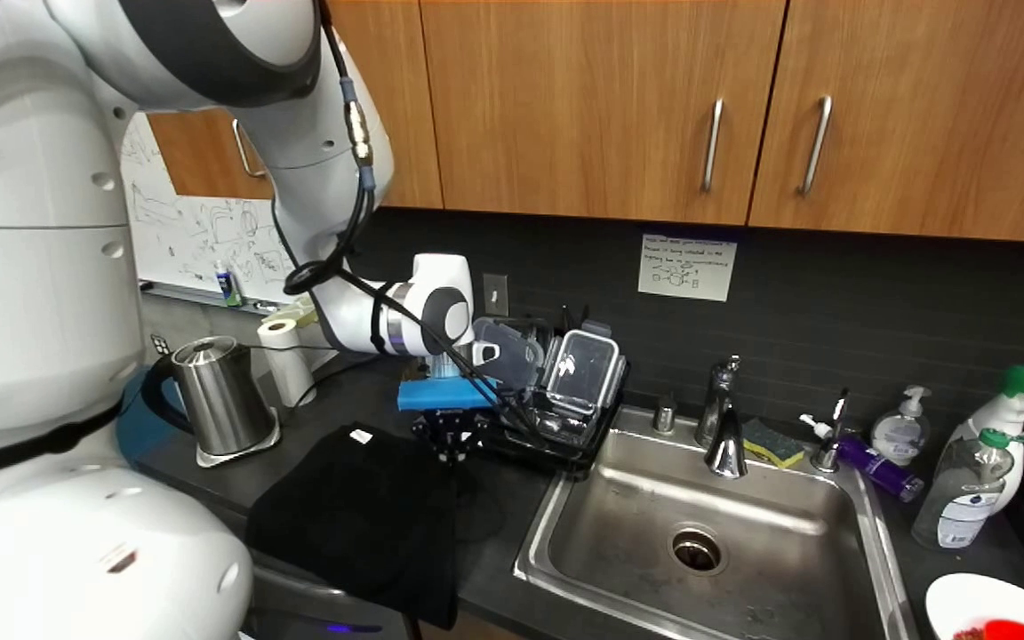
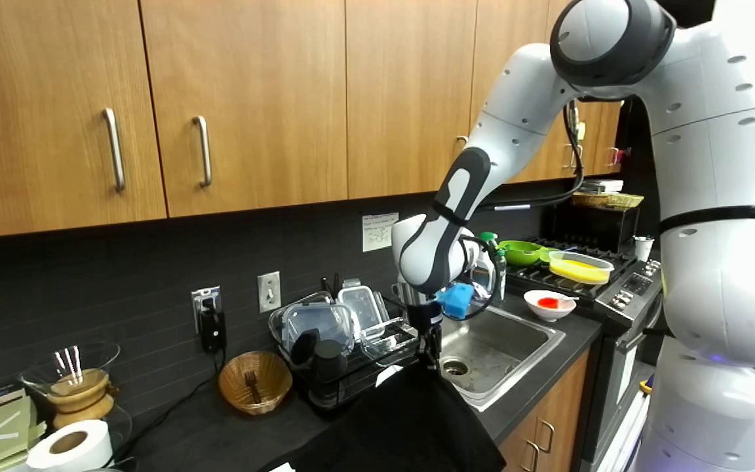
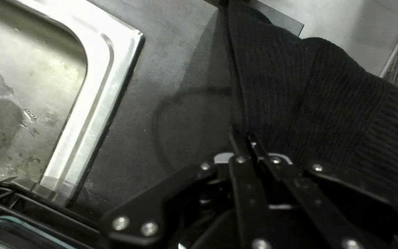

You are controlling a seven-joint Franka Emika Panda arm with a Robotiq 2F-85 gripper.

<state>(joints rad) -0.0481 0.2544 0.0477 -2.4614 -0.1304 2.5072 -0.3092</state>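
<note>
the claw [image 3: 242,133] has its fingers together, clamped on the hem of the black cloth [image 3: 306,97]; black meets black there, so how much fabric lies between the tips is hard to make out. the cloth spreads left and near from the claw over the dark counter [image 1: 499,533], its near end hanging past the edge; in an exterior view its lower part is cropped. a small white patch [image 1: 361,436] on it is illegible. on the far side of the claw, clear containers [image 1: 583,363] overlap in the dish rack [image 1: 581,460], their number uncertain, with arm cables crossing in front. right of the cloth is the sink [image 1: 619,542], partly covered by the wrist in an exterior view. the kettle [image 1: 219,396] stands left; the white bowl [image 2: 546,314], right, is cut off in an exterior view.
</note>
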